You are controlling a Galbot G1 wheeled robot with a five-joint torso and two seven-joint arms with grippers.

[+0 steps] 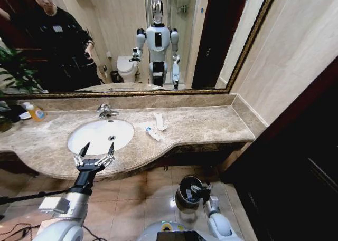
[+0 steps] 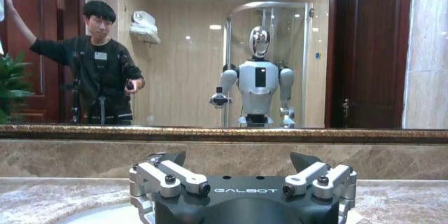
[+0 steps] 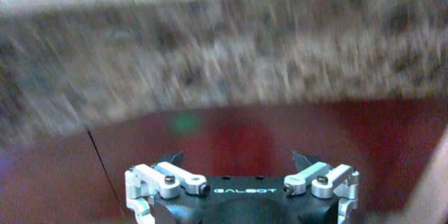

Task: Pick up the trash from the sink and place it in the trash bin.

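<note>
The white oval sink [image 1: 100,134] sits in the marble counter under a chrome faucet [image 1: 106,112], and its bowl looks bare. The trash lies on the counter just right of the basin: a small white tube with blue print [image 1: 153,133] and a flat white packet [image 1: 160,121]. My left gripper [image 1: 97,147] [image 2: 238,158] is open, hovering over the sink's near rim with nothing between its fingers. The black trash bin [image 1: 185,201] stands on the floor below the counter. Low beside the bin's right rim, my right gripper [image 1: 202,189] [image 3: 238,157] is open and holds nothing.
A clear bottle of orange liquid [image 1: 36,112] stands at the counter's far left beside a plant [image 1: 10,72]. A large mirror [image 1: 174,40] backs the counter. The right wrist view faces the counter's front edge [image 3: 210,51] and dark red cabinet [image 3: 266,135]. Tiled floor [image 1: 137,199] surrounds the bin.
</note>
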